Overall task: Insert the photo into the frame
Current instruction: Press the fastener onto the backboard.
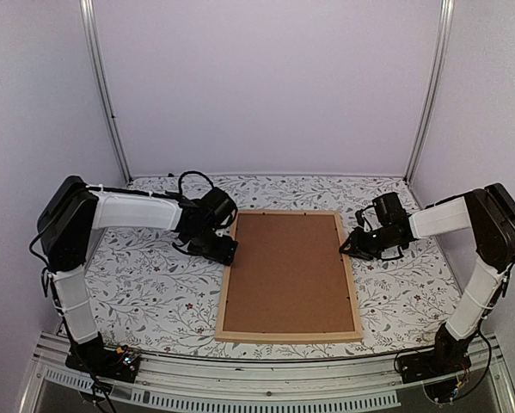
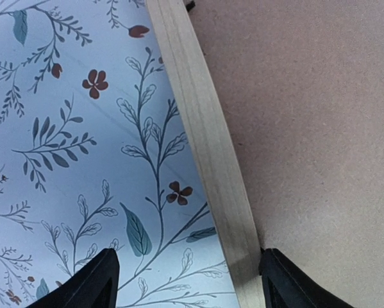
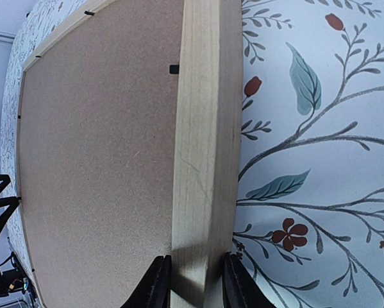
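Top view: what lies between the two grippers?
The thin light-wood rectangular frame holding a brown backing board, from left gripper to right gripper; top view shows it.

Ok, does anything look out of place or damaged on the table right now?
Nothing stands out. The frame sits back-up, its brown backing board seated evenly inside; no damage or spill shows.

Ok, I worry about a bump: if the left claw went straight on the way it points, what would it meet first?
Probably the frame: its wooden rail runs between the left claw's open fingers, so it lies straight ahead. Depth is unclear.
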You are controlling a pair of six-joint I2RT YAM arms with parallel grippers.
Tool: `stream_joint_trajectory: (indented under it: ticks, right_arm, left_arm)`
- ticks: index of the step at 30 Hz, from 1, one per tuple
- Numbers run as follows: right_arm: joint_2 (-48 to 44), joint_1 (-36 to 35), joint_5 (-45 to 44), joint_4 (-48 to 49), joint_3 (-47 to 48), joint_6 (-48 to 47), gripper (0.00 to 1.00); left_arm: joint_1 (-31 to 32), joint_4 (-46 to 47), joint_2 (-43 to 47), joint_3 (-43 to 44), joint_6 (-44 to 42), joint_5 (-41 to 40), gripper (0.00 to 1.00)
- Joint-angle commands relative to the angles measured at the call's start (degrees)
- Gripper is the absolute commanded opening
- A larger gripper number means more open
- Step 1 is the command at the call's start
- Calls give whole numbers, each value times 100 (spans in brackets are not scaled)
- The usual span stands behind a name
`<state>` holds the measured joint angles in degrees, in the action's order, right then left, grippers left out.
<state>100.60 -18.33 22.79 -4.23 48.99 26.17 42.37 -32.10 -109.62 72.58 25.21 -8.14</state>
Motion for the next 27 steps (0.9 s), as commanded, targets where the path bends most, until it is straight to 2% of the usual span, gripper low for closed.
stream_joint_trajectory:
  ticks: [1, 6, 27]
  right_arm:
    - [47, -121, 101, -242, -53, 19, 29]
    - [47, -118, 86, -254, -39, -1, 29]
    - [135, -119, 79, -157, -162, -3, 29]
  left_arm:
    - [101, 46, 301, -48, 88, -266, 79]
    - [57, -122, 373, 58, 51, -404, 80]
    - [206, -595, -470, 481, 104, -565, 79]
